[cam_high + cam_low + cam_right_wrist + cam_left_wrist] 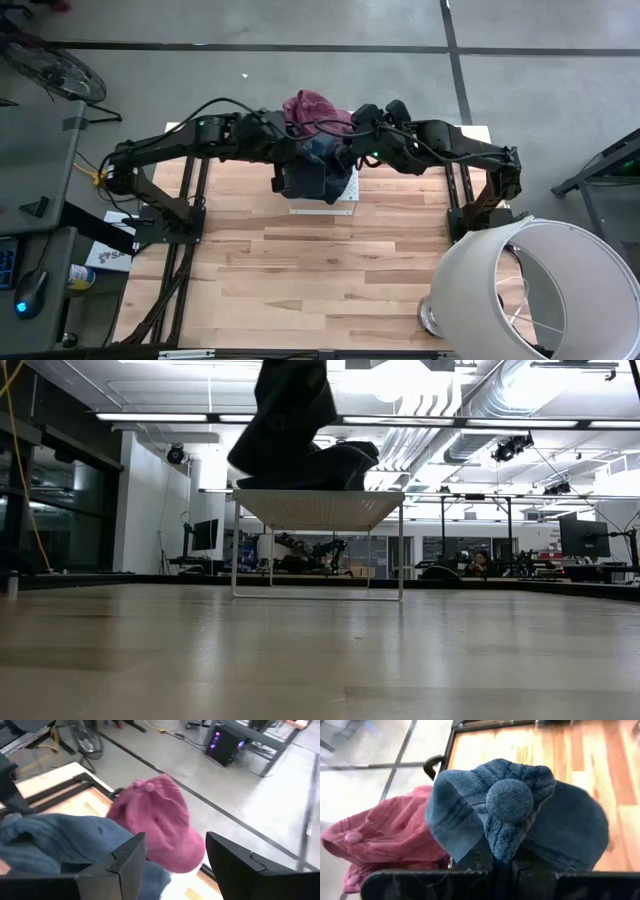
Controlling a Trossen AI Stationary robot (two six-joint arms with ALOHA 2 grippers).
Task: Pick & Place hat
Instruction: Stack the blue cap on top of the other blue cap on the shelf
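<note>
I have both arms reaching in over the far middle of the table [300, 270], meeting above a small white wire rack [318, 508]. My left gripper [502, 862] is pressed together on the crown of a blue denim cap [515, 815]; in the left wrist view the cloth bunches up between the fingers just under the cap's top button. From above, the blue denim cap [318, 160] sits over the rack between the two arms, dark and crumpled.

My right gripper [172, 857] stands spread, its two fingers [127, 857] well apart, with a red cap [160, 822] showing in the gap beyond them. I cannot tell from this angle whether the pads touch the red cloth, so I would call it close, not gripped. In the high view the red cap [315, 108] lies at the table's far edge, just beyond the blue one and touching it.

At table height, a dark mass of cap and gripper rests on top of the rack. A white lampshade [535, 290] stands at the near right corner, well apart from the caps.
</note>
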